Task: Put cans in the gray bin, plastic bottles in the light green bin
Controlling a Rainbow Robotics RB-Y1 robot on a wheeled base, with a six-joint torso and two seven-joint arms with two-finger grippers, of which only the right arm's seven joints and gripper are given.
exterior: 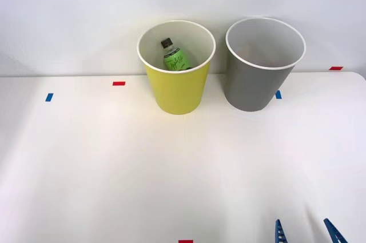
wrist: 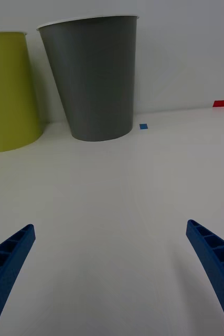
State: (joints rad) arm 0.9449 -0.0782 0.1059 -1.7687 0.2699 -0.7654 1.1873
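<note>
White bench (exterior: 114,163), pale wall behind. Light green bin (exterior: 176,91): holds the plastic bottle (exterior: 174,56). Gray bin (exterior: 258,83): just beside it, inside hidden; no can seen. Right gripper (exterior: 306,232): low, near edge, fingers spread, empty. Advice: locate a can before reaching.

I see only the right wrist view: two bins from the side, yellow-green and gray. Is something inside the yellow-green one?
Observer: Yes. From the front, a plastic bottle with a green label leans inside the light green bin.
Operator: And the gray one?
Observer: In the gray bin, the inner wall that I see is bare; its bottom is hidden.
Operator: Where is my claw?
Observer: The claw is open at the near edge of the table, on the gray bin's side.
</note>
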